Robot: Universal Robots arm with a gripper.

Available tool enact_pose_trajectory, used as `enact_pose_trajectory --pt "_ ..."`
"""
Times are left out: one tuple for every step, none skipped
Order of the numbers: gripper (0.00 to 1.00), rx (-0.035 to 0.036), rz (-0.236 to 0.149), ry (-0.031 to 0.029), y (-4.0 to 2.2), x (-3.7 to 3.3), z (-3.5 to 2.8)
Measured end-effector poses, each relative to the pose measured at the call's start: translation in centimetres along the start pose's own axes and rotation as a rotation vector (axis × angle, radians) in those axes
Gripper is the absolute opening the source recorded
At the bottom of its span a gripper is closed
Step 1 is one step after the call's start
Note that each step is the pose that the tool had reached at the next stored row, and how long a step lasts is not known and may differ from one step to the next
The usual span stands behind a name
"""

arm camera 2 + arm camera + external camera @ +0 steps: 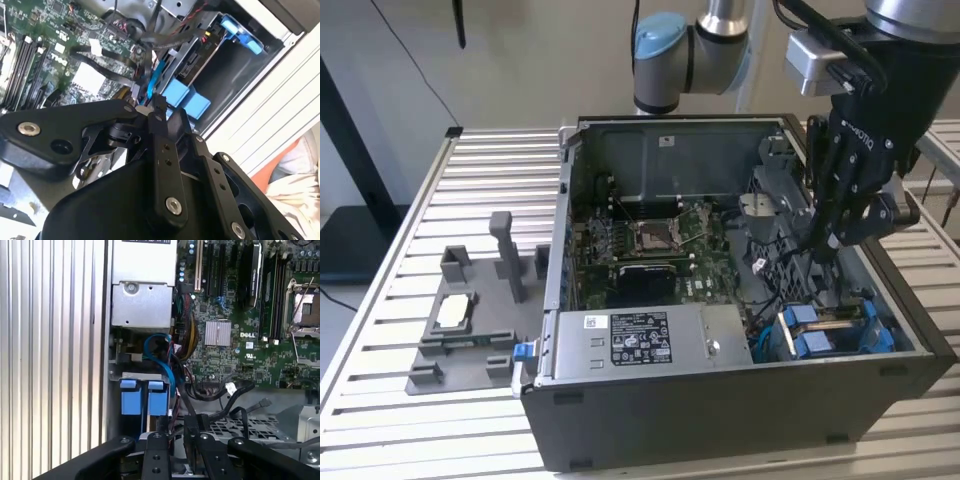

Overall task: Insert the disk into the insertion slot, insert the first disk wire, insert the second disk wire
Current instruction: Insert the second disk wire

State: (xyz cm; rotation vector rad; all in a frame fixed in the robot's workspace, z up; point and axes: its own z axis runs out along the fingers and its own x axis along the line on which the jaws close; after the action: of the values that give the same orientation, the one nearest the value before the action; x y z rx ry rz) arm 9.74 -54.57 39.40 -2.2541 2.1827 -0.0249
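Observation:
The insertion slot is the grey-blue cage in the dark case's near corner, on the exterior view's right. The disk's blue carrier sits inside it, its blue tabs facing out. A thin blue disk wire loops from beside the power supply down beside the cage's blue tabs. My gripper hangs just above the cage with its fingers a little apart and empty. No connector is between the fingers. Black cables lie next to them.
A silver power supply box with a white sticker fills the case's front. The green motherboard lies behind it. On the slatted metal table, at the exterior view's left, stands a grey fixture with a small part on it.

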Motion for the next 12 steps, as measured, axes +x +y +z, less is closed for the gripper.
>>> enact_pose_trajectory --pt "0.27 0.0090 0.000 0.0001 0.19 -0.08 0.00" --pt "0.27 0.0186 0.000 -0.0001 0.32 -0.16 0.00" --pt "0.27 0.0282 0.000 -0.0003 0.43 -0.23 0.01" --pt "0.27 0.0360 0.000 -0.0006 0.51 -0.30 0.03" --pt "0.27 0.0431 -0.002 -0.0005 0.58 -0.36 0.07" --pt "0.27 0.0487 -0.004 -0.0006 0.64 -0.44 0.12" --pt "0.27 0.0524 -0.007 -0.0005 0.71 -0.51 0.16" --pt "0.27 0.0555 -0.010 -0.0005 0.78 -0.61 0.20" --pt "0.27 0.0579 -0.013 -0.0006 0.86 -0.70 0.23" --pt "0.27 0.0595 -0.016 -0.0006 0.92 -0.79 0.26" --pt "0.27 0.0608 -0.020 -0.0007 0.98 -0.93 0.28" --pt "0.27 0.0622 -0.024 -0.0007 1.02 -1.06 0.30"
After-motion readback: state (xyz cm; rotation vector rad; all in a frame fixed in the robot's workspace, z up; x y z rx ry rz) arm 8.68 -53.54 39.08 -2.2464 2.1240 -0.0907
